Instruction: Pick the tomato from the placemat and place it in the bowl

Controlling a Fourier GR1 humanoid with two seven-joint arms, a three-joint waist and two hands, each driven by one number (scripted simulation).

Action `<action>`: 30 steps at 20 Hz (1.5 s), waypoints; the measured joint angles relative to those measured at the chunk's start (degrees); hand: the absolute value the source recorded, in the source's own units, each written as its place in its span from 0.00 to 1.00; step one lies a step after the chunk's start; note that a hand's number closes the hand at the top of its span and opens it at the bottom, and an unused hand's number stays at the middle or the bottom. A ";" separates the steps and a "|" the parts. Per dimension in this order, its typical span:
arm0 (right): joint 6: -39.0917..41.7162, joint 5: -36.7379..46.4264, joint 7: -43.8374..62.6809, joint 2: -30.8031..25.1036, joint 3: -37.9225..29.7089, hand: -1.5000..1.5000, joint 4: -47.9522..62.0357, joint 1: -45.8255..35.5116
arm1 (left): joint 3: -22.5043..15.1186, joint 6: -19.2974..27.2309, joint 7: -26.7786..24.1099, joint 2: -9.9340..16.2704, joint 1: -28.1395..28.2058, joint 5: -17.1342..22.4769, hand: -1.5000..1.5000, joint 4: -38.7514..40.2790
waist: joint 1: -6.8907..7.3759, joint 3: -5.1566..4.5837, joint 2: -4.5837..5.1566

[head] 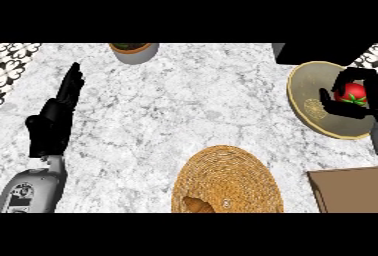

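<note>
A red tomato point(352, 93) with a green stem is at the right edge of the head view, over the round olive-grey bowl point(314, 95). My right hand point(353, 109) is curled round the tomato, thumb on its left side and fingers arching over its top. The woven straw-coloured placemat point(227, 181) sits at the bottom centre, well to the lower left of the tomato. My left hand point(55, 112) rests open at the left, fingers straight and pointing up, far from both objects.
A grey pot with a plant point(133, 50) stands at the counter's far edge, upper centre. A brown box point(347, 189) lies at the lower right beside the placemat. A dark object point(325, 52) sits behind the bowl at upper right.
</note>
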 measured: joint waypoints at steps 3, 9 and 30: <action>-3.09 1.65 -2.55 0.24 -0.98 1.00 10.50 -5.50 | 0.05 -0.13 0.70 -0.01 -1.62 -0.13 0.50 0.53 | 0.47 0.05 0.25; 0.27 1.87 -4.53 0.23 -2.13 0.00 26.01 -12.79 | -0.91 -0.27 0.33 -0.99 -2.00 -0.35 0.50 0.70 | 1.51 0.13 0.71; 24.37 -8.21 -16.48 -12.54 -13.00 0.00 44.60 -18.38 | 0.78 -1.33 -1.14 -0.44 -1.36 0.48 0.50 1.37 | 0.91 0.24 0.86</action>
